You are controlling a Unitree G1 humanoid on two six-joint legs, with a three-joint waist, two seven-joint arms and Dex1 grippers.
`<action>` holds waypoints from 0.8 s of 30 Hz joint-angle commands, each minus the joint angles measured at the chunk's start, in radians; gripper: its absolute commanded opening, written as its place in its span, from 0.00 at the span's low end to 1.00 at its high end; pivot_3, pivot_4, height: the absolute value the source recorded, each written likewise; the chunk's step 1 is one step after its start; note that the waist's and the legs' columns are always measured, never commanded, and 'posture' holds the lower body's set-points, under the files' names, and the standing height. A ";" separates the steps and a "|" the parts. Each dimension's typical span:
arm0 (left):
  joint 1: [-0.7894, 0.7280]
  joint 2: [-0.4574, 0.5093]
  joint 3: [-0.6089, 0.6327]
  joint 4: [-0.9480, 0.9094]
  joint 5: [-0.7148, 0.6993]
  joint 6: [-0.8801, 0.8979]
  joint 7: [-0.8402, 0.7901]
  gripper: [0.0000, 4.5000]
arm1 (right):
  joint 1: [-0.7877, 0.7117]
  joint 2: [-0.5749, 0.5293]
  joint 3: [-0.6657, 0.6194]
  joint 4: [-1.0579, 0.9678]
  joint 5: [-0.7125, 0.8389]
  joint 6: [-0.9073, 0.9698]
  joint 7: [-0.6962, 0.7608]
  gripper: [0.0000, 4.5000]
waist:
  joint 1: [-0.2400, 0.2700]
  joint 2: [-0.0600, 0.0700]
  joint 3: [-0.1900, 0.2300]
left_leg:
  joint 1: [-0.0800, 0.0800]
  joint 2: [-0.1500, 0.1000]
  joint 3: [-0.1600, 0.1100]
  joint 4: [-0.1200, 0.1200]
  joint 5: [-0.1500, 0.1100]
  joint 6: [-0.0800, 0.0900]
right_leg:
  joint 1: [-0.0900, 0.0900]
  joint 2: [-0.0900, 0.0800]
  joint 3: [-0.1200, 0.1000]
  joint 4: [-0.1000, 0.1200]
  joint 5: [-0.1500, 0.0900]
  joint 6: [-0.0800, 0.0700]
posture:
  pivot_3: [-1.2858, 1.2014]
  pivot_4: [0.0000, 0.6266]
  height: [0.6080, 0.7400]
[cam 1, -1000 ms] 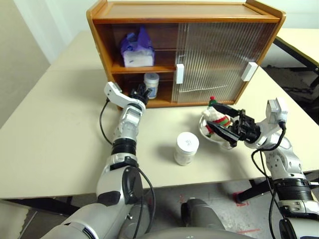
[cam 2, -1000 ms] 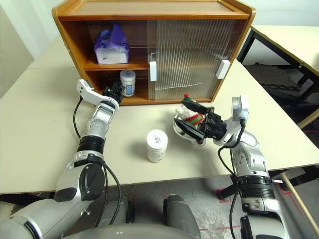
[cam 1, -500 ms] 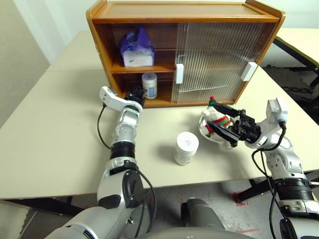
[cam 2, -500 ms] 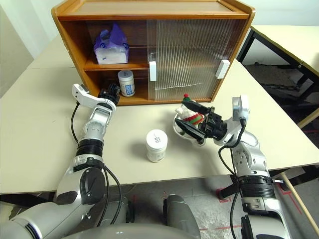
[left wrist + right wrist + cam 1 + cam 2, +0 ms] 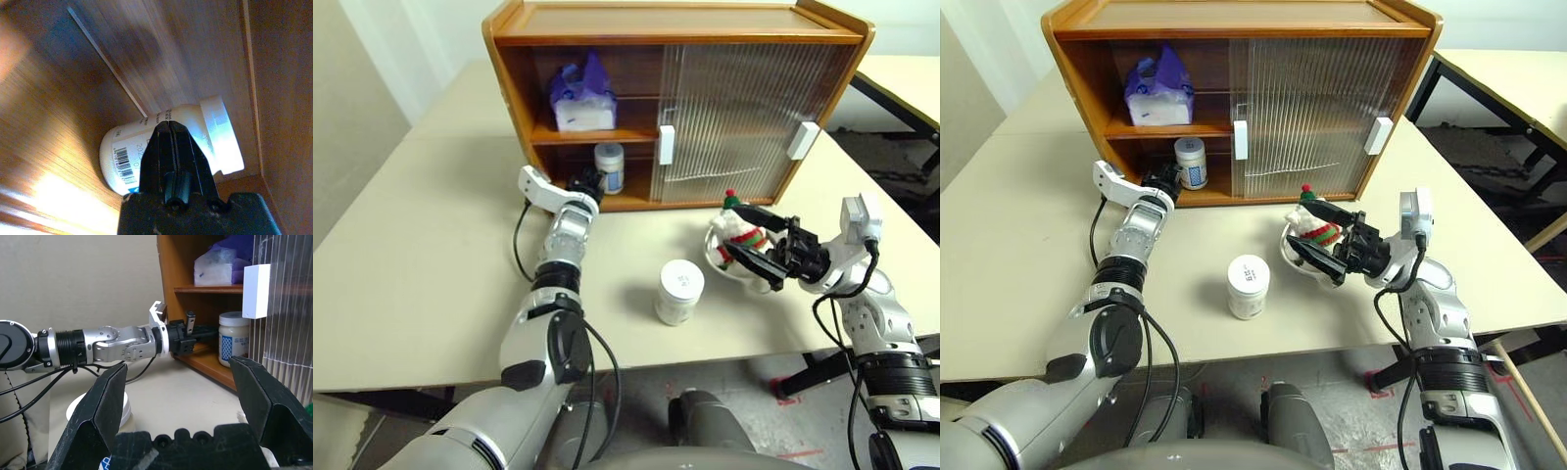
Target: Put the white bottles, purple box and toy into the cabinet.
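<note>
Beige tabletop under my arms, my left gripper (image 5: 586,182), pinched empty, has crept back toward the bottle (image 5: 609,166) already standing on the cabinet's (image 5: 675,24) lower shelf, while my right gripper (image 5: 756,240) gapes beside the toy (image 5: 738,231).

A cream bench (image 5: 431,255) carries the wooden cabinet (image 5: 675,24) at its far edge. One white bottle (image 5: 679,291) is stood near the front, and a white bowl (image 5: 724,262) to its right.

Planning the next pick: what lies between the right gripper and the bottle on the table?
Bare tabletop separates right gripper from bottle, seen from the left eye.
</note>
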State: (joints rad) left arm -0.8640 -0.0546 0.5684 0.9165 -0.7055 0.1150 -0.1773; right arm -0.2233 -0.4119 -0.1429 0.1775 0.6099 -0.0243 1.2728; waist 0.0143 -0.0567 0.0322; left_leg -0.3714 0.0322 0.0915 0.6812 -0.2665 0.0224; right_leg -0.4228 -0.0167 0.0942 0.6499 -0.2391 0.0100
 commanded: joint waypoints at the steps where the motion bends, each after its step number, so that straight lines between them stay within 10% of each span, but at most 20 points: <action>1: -0.027 -0.001 -0.001 0.045 0.000 0.004 -0.015 0.01 | 0.005 -0.010 -0.006 -0.018 -0.002 0.001 -0.003 1.00 | 0.000 0.000 0.000 | 0.000 0.000 0.000 0.000 0.000 0.000 | 0.000 0.000 0.000 0.000 0.000 0.000 | 0.54 0.00 1.00; 24: -0.072 -0.046 0.021 0.139 -0.006 0.007 -0.036 0.01 | 0.014 -0.016 -0.001 -0.036 -0.007 0.003 -0.010 1.00 | -0.003 0.000 0.000 | 0.000 0.000 0.000 0.000 0.000 0.000 | 0.000 0.000 0.000 -0.001 0.000 0.000 | 0.54 0.00 1.00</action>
State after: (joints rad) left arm -0.9178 -0.0949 0.5889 1.0373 -0.7089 0.1165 -0.2044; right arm -0.2165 -0.4188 -0.1428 0.1582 0.6091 -0.0236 1.2670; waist 0.0117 -0.0568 0.0322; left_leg -0.3718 0.0319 0.0915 0.6812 -0.2666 0.0223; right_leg -0.4225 -0.0167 0.0938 0.6491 -0.2394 0.0105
